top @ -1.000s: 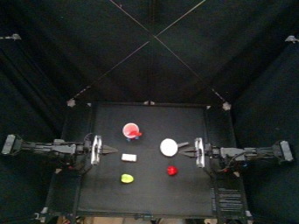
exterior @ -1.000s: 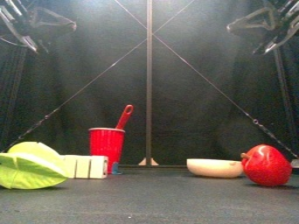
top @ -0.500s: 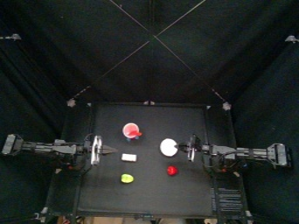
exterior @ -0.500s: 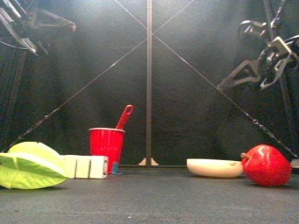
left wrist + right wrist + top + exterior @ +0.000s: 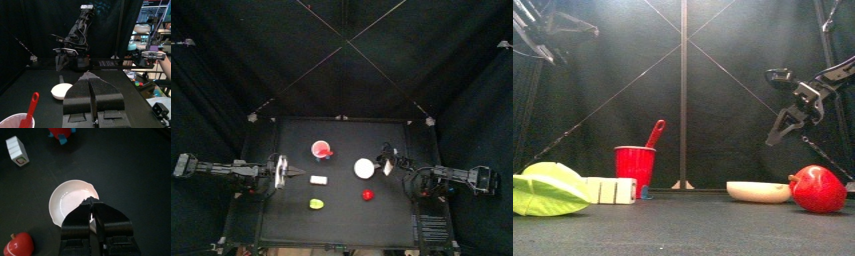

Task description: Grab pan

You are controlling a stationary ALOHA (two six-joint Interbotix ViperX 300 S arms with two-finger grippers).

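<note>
The pan lies on the tabletop, beside the red fruit. The right gripper hangs above it, jaws together. The left gripper rests at the left edge, jaws together.

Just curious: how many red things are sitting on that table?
2: a red cup with a red spoon toward the back left, and a red round fruit at front right beside the white pan. None seem hidden.

No legible text or labels
</note>
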